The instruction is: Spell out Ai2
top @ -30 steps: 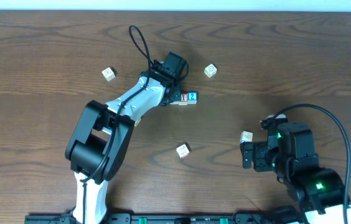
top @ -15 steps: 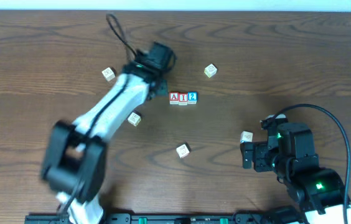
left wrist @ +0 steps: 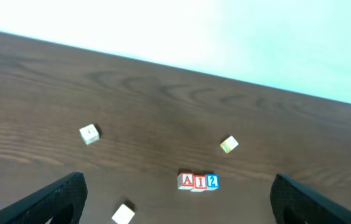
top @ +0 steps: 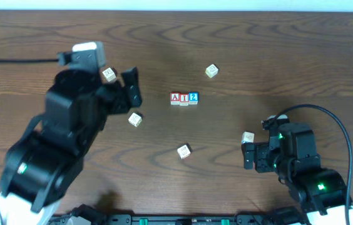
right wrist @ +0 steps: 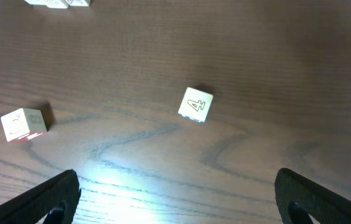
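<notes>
Three lettered blocks, a red A, a red I and a blue 2, stand touching in a row (top: 184,98) at the table's middle; the left wrist view shows the same row (left wrist: 198,182) ahead of and between my fingers. My left gripper (top: 119,92) is raised well to the left of the row, open and holding nothing, its fingers (left wrist: 57,199) spread wide. Low at the right, my right gripper (top: 248,156) is open too, with only bare table between its fingertips (right wrist: 315,199).
Loose pale blocks lie scattered: one at the upper left (top: 108,74), one at the upper right (top: 211,70), one below the left gripper (top: 134,119), one at the lower middle (top: 183,150), one beside the right gripper (top: 248,137). A block marked 4 (right wrist: 196,103) faces the right wrist.
My left gripper has let go of the block row, opened wide and drawn back up and to the left. The row stays in place. The right arm has not moved.
</notes>
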